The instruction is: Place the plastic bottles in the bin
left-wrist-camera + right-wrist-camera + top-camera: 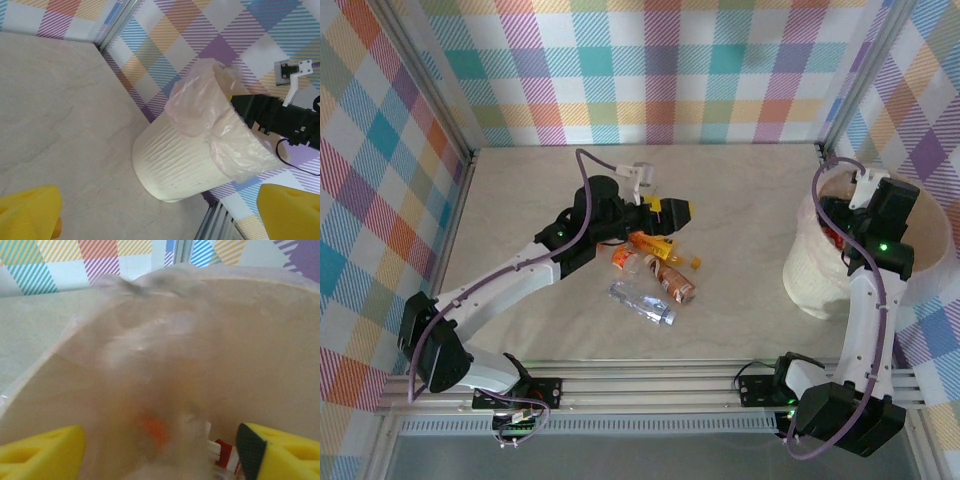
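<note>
Right tool (161,440) stands wide over the bin (280,350), a blurred bottle (150,425) loose between its jaws; it should lift straight clear. Left tool (159,200) is wide and empty.

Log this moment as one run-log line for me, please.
left claw: open, near bottles on table | right claw: open over bin | blurred bottle below it

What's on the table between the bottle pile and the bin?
Nothing: in the top view, bare table separates the bottles from the bin.
</note>
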`<state>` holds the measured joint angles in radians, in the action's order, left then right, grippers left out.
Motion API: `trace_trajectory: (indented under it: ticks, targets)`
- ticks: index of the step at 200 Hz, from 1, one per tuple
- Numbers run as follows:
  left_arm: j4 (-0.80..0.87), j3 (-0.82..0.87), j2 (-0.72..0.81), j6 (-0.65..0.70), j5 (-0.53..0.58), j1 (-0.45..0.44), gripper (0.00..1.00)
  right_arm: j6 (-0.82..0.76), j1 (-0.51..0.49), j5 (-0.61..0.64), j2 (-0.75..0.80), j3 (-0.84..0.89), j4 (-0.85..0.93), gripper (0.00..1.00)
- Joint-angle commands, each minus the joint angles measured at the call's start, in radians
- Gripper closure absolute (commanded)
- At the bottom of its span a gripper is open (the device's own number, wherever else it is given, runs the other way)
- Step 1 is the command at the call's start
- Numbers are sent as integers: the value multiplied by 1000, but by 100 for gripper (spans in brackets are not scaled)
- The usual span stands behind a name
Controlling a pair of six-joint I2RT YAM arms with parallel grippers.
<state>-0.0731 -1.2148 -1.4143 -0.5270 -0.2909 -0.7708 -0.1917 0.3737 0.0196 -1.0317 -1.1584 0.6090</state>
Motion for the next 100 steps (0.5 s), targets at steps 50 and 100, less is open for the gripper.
trace_trajectory:
  ticks: [50,100]
  targets:
    - [21,-45,-28,-7,-21,-12,0,189,5,-60,-52,-155,128,2]
    - [41,-64,-32,-11,-12,-12,0,290,5,-208,-83,-187,123,1]
